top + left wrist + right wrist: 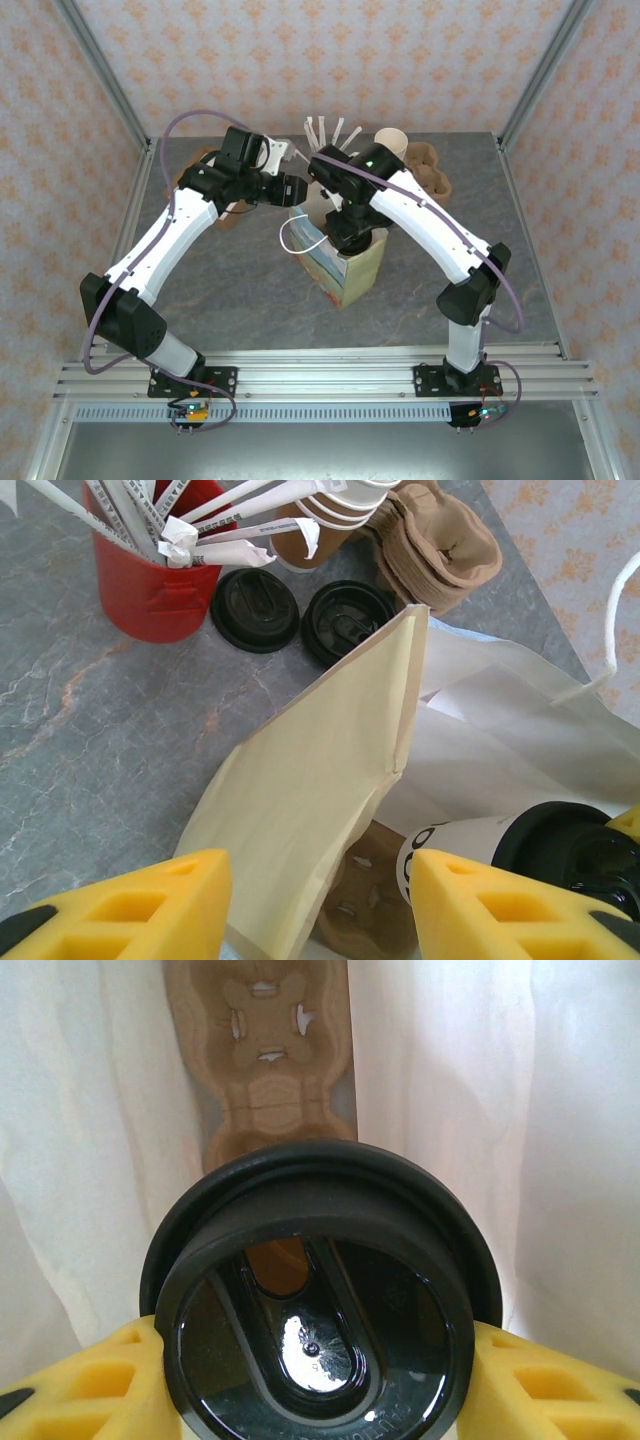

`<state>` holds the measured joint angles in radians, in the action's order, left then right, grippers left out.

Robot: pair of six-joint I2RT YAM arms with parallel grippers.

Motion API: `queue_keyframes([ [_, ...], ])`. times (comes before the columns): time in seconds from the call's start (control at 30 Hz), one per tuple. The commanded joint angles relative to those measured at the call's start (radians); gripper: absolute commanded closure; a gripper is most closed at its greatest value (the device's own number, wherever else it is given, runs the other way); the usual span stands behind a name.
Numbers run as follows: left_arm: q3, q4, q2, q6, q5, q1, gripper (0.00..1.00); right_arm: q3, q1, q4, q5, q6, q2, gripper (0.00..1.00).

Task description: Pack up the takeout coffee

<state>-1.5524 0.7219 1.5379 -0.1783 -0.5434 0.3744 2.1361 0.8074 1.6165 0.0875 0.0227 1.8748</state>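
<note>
Grey bench. Paper bag stands open mid-bench. Brown cardboard tray lies at the bag's bottom. Right tool is inside the bag, clamped on the coffee cup by its black lid, over the tray. Left tool is open, fingers either side of the bag wall, not pinching. Red cup of straws and loose lids sit beyond the bag.

coffee lid: glossy blk plastic; bag: matt paper
</note>
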Motion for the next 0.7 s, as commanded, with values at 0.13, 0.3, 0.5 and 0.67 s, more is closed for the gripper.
queue_keyframes([
  [0.13,-0.023,0.005,-0.004,0.005,0.025,0.004,0.49,-0.021,0.002,0.02,0.003,-0.017,0.01,0.51],
  [0.3,-0.021,0.004,-0.004,0.005,0.027,0.004,0.48,-0.033,0.003,0.01,0.012,-0.021,0.015,0.51],
  [0.5,-0.018,0.004,-0.005,0.004,0.031,0.004,0.48,-0.054,0.001,-0.015,0.022,-0.019,0.016,0.51],
  [0.67,-0.018,0.005,-0.007,0.004,0.032,0.004,0.48,-0.071,-0.002,-0.033,0.024,-0.018,0.02,0.52],
])
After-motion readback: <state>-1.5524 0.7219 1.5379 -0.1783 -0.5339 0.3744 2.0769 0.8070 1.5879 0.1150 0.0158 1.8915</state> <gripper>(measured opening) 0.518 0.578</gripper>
